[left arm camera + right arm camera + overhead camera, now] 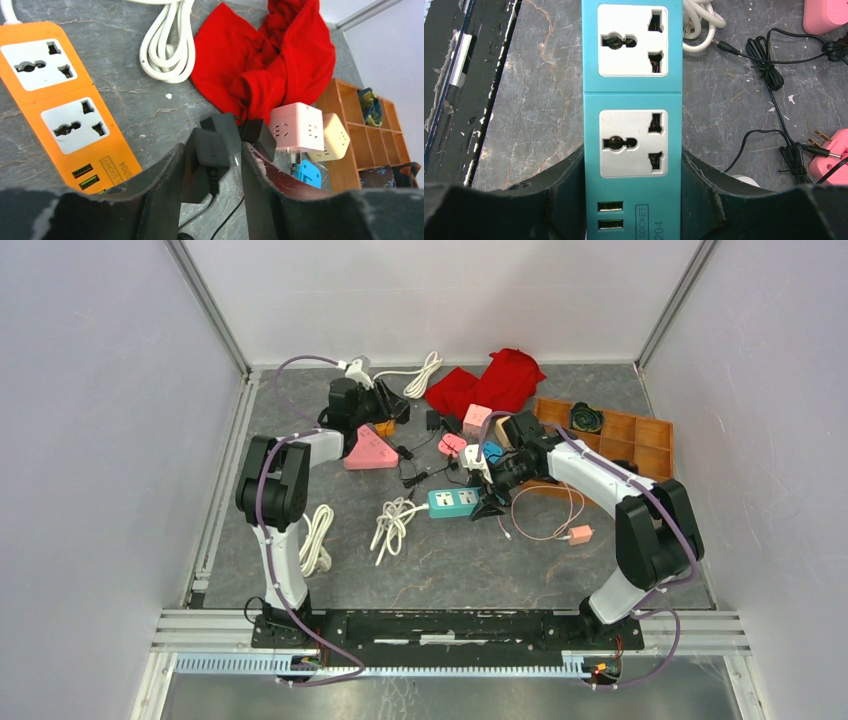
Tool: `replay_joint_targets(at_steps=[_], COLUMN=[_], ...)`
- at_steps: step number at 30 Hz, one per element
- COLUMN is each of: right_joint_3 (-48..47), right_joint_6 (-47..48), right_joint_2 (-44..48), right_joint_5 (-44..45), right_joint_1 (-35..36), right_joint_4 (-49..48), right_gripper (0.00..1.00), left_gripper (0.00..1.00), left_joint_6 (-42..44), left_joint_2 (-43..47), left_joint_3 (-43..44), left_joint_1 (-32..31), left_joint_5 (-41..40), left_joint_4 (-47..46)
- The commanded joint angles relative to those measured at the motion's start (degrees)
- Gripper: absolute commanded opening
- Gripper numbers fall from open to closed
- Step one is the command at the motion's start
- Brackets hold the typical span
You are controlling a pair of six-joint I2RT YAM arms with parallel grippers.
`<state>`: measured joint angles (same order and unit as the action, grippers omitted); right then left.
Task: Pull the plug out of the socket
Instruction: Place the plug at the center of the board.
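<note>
Left gripper point(214, 150) opening around a matt black, boxy plug point(217, 140) with one bright metal pin, clear of the glossy orange strip point(52, 94), whose two white sockets are empty and whose label ends "204". Right gripper point(633, 155) clamped across a smooth plastic teal strip point(633, 100) printed "SOCKET" and "204", held above the grey veined desk point(534, 100).

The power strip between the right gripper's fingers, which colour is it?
The power strip is teal with white socket faces; clearest in the right wrist view.
</note>
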<state>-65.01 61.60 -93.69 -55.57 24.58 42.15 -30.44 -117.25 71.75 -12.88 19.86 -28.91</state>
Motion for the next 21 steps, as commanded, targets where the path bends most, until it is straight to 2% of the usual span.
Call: replay_joint_targets(at_steps=[1,3,6,14,21], right_joint_3=[-0.6,-0.6,-0.6,-0.6,-0.6], right_joint_6=[1.1,1.1,1.2,1.3,1.4], right_joint_2=[1.5,1.5,1.3,1.3,1.3], right_joint_5=[-1.0,-1.0,-1.1,-1.1,-1.2], right_joint_1=[-0.4,-0.5,-0.4,-0.5,-0.5], right_joint_4=[0.0,0.0,0.2,0.3,0.4], right_gripper=[0.00,0.00,0.00,0.00,0.00], left_gripper=[0.57,0.71,0.98,1.00,1.00], left_joint_6=[-1.5,-0.9,1.0,6.1,7.0], left_joint_2=[-0.2,0.5,3.1,12.8,26.6], left_joint_3=[2.9,3.1,2.6,-1.5,-12.1], left_joint_1=[0.5,0.6,0.7,0.8,0.8], left_joint_5=[0.9,-0.5,-4.8,-9.4,-13.3], left_joint_4=[1.8,3.3,4.9,4.9,-0.7])
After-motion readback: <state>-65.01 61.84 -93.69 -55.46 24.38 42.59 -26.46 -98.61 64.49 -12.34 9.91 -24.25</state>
